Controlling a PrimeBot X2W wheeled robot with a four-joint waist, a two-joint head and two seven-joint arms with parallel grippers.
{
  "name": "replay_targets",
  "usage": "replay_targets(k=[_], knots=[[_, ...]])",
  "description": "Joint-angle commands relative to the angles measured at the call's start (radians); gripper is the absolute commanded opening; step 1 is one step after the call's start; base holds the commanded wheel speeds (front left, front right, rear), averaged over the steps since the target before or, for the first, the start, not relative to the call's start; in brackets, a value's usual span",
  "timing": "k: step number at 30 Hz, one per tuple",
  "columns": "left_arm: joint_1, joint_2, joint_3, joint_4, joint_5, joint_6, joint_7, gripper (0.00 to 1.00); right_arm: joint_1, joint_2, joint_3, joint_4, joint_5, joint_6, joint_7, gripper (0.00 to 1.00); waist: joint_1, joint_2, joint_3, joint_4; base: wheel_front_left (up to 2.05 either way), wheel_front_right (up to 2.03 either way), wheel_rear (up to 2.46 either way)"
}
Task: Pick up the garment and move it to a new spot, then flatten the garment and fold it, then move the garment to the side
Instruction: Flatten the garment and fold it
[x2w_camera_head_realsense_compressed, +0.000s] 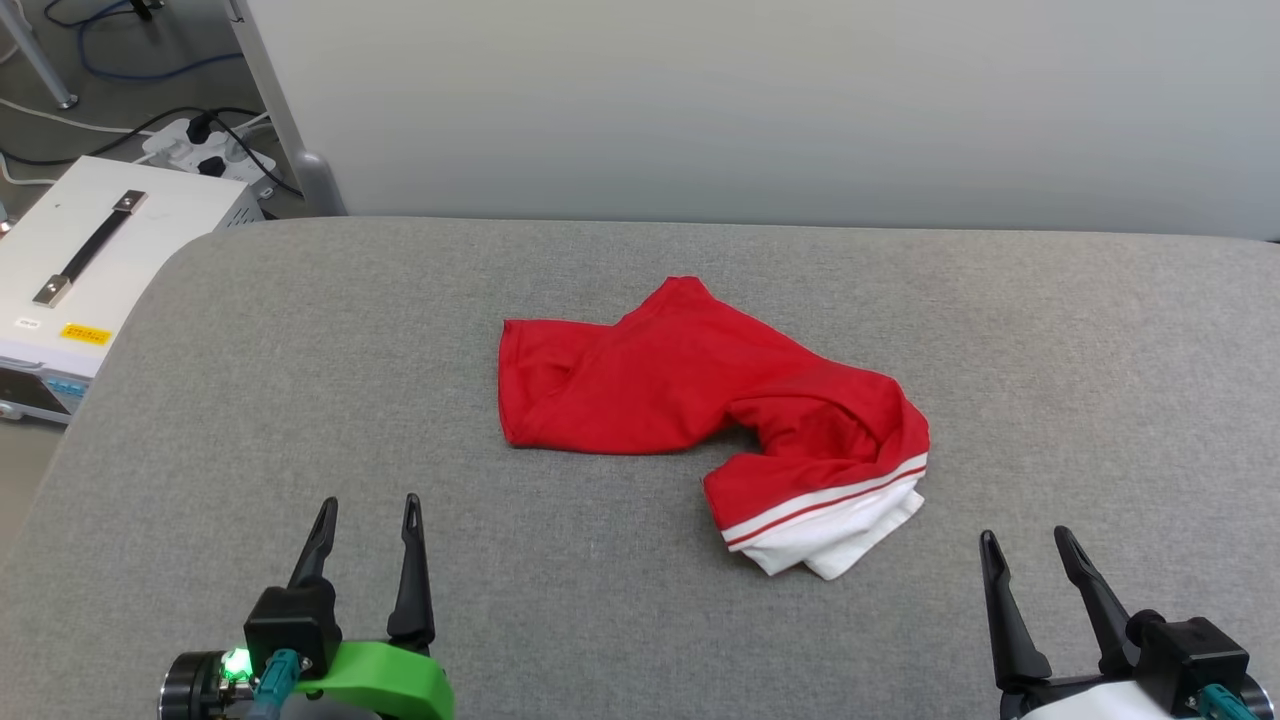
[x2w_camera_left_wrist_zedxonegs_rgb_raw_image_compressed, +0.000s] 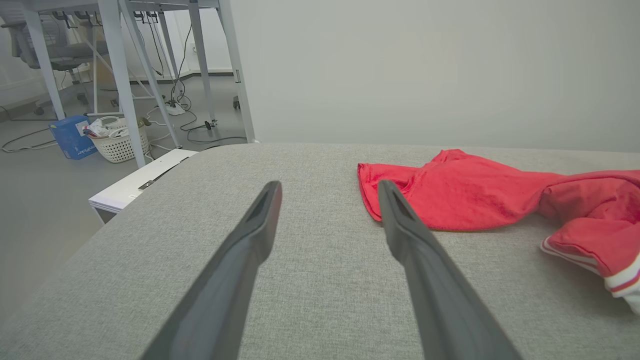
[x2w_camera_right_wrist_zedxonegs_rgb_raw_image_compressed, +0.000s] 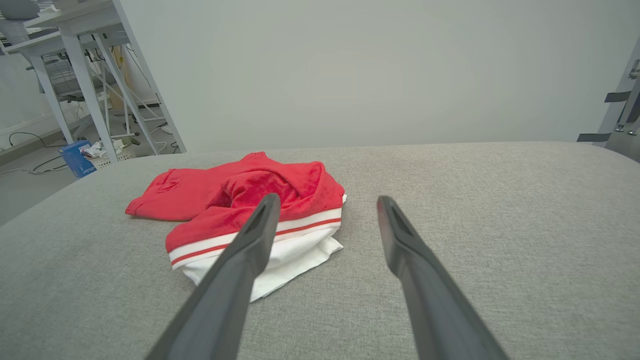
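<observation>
garment (x2w_camera_head_realsense_compressed: 690, 390) crumpled | long axis far-left to near-right | white sleeve near-right

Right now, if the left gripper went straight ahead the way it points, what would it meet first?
Probably nothing soon: the left gripper points across the grey padded top toward the pale wall. The red garment lies just right of that line; the gripper's right finger might pass over it, depth unclear.

The grey table (x2w_camera_head_realsense_compressed: 250, 400) is viewed from above and behind the left gripper (x2w_camera_head_realsense_compressed: 369, 500) and right gripper (x2w_camera_head_realsense_compressed: 1025, 533) by the head camera. Each wrist view is taken level (well above the surface) along its own fingers (x2w_camera_left_wrist_zedxonegs_rgb_raw_image_compressed: 252, 235) toward the pale wall (x2w_camera_left_wrist_zedxonegs_rgb_raw_image_compressed: 425, 70). The red garment (x2w_camera_head_realsense_compressed: 690, 380) is shared by all three, ahead of both grippers.
</observation>
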Motion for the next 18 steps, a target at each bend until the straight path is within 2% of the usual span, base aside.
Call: replay_targets(k=[1, 10, 14, 18], knots=[[0.015, -0.010, 0.010, 0.005, 0.012, -0.011, -0.006, 1.00, 0.012, -0.002, 0.000, 0.003, 0.005, -0.001, -0.005, 1.00, 0.0000, -0.0001, 0.000, -0.001, 0.00, 0.00, 0.00], [0.006, -0.040, 0.052, 0.012, 0.046, -0.047, -0.006, 1.00, -0.051, -0.023, -0.013, -0.047, -0.010, -0.001, -0.005, 1.00, 0.0000, -0.0001, 0.008, 0.005, 0.00, 0.00, 0.00], [-0.010, -0.051, 0.059, 0.012, 0.058, -0.058, -0.006, 1.00, -0.146, -0.083, 0.007, -0.099, -0.021, -0.001, -0.005, 1.00, 0.0000, -0.0001, 0.026, 0.012, 0.00, 0.00, 0.00], [-0.028, -0.059, 0.063, 0.018, 0.068, -0.069, -0.006, 1.00, -0.266, -0.185, 0.080, -0.132, -0.012, -0.001, -0.005, 1.00, 0.0000, -0.0001, 0.051, 0.020, 0.00, 0.00, 0.00]])
